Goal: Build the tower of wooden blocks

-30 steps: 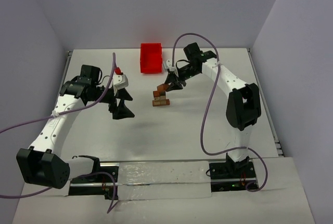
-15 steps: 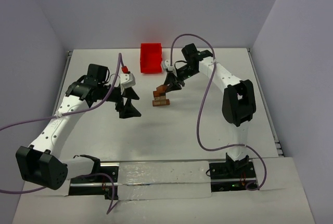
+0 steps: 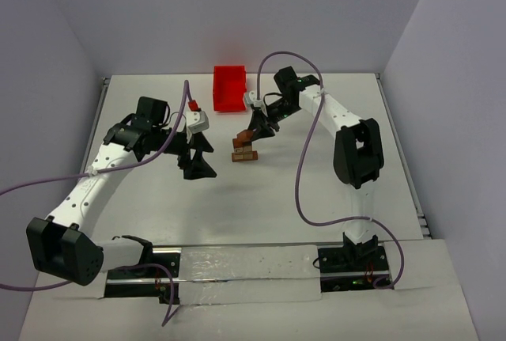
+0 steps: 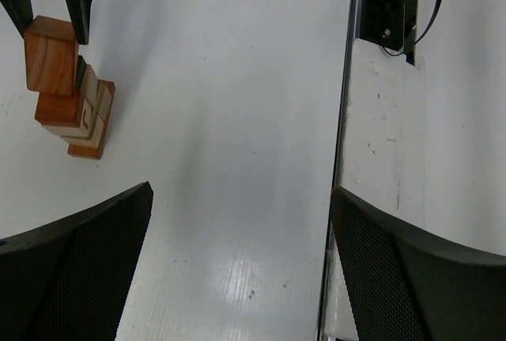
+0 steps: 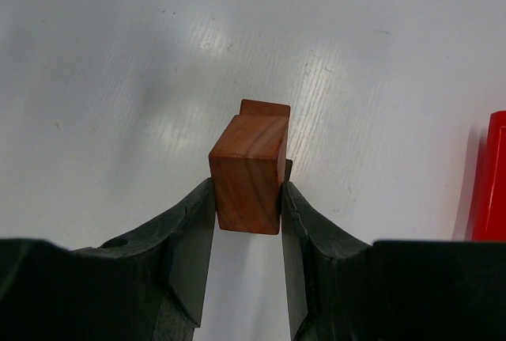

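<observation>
White surface (image 3: 261,198) between pale walls. Red bin (image 3: 229,88) at the far edge, near the middle. Left pincer (image 4: 241,270) spread wide, hanging off to the left of the stack. Right pincer (image 5: 247,192) clamped on a reddish-brown cube (image 5: 249,168), held directly over the wood block tower (image 3: 243,152). Tower mid-surface, near the bin on its near side. Cannot tell whether cube touches the top block.

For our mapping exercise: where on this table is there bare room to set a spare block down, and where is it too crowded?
Bare: the wide table stretch between the wood block tower and the arms' bases. Crowded: around the tower, hemmed by the red bin, left pincer and right pincer gripping a block.
</observation>
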`<state>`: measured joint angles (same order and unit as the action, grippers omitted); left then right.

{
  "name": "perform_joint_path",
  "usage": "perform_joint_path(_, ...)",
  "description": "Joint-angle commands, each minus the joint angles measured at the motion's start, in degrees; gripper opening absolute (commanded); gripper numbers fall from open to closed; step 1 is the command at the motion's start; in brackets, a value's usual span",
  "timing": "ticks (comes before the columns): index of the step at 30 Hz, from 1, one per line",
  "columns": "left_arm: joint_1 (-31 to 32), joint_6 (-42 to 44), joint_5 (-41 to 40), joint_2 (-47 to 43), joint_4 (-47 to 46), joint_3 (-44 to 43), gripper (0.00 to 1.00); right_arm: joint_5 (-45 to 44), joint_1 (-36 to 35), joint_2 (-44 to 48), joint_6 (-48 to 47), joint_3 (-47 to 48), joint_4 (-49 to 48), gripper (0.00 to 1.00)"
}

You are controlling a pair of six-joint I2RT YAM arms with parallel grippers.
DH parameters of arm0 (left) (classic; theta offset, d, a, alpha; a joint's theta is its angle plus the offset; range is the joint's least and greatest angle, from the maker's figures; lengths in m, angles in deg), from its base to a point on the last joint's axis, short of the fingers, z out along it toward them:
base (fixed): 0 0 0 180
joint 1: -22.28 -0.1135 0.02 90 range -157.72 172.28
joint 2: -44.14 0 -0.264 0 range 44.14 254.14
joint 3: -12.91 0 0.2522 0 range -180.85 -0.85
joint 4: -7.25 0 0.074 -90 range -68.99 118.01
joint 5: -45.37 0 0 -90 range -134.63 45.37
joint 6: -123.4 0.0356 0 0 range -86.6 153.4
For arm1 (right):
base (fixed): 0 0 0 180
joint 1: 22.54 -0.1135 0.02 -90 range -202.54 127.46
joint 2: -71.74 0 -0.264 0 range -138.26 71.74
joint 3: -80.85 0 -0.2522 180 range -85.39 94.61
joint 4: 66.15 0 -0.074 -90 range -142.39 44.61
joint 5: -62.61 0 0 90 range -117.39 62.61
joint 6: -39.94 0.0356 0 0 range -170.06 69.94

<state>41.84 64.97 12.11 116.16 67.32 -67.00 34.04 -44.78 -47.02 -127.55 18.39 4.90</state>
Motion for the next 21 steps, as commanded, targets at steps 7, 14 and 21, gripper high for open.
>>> perform_joint_path(7,0.4,-1.2,0.4,0.4,-2.1,-0.9,0.99,1.7,-0.3,-1.4,-0.9,3.2,1.3,0.08)
perform_joint_path(14,0.4,-1.6,0.6,1.0,-2.5,-0.9,0.99,1.8,-0.7,-2.0,-0.6,3.6,1.3,0.08)
perform_joint_path(21,0.4,-1.7,0.7,1.4,-2.4,-1.0,0.99,1.8,-0.9,-2.3,-0.3,3.7,0.9,0.09)
